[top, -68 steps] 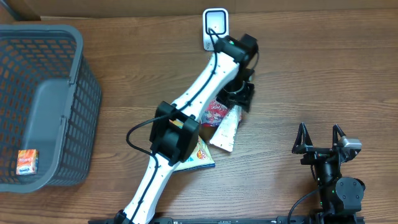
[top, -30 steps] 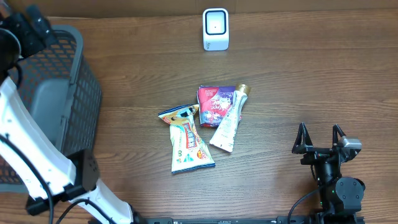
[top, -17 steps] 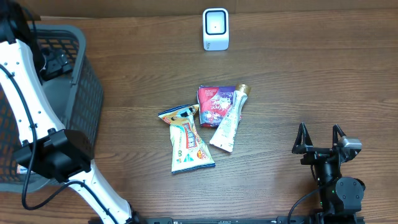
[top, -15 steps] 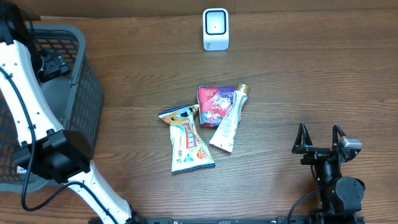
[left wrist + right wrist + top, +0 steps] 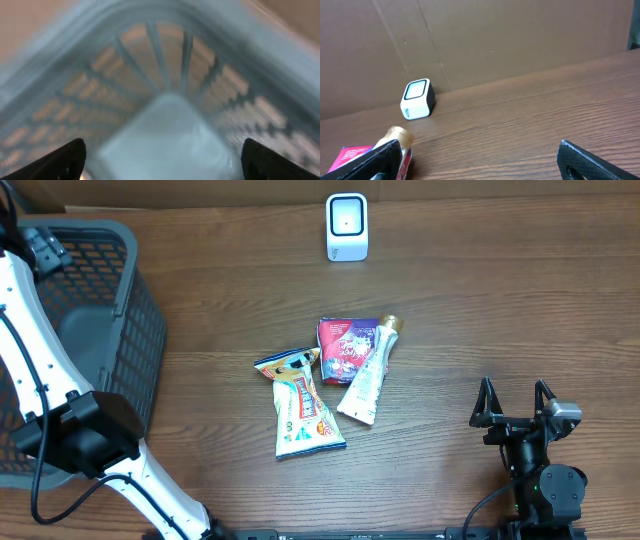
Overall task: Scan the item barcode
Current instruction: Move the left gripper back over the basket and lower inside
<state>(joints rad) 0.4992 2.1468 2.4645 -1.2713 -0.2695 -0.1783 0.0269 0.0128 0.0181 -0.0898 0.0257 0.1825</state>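
Three items lie on the table in a loose cluster in front of the scanner. They are a red packet, a pale tube with a gold cap leaning against it, and a yellow-and-blue snack bag just to the left. Their print is too small to read, and no barcode can be made out.

Far left of the scanner, the left gripper hangs over the grey basket. Its wrist view is blurred but shows the jaws spread wide with nothing between them.

Well to the front right of the scanner, the right gripper stands fully spread and empty.
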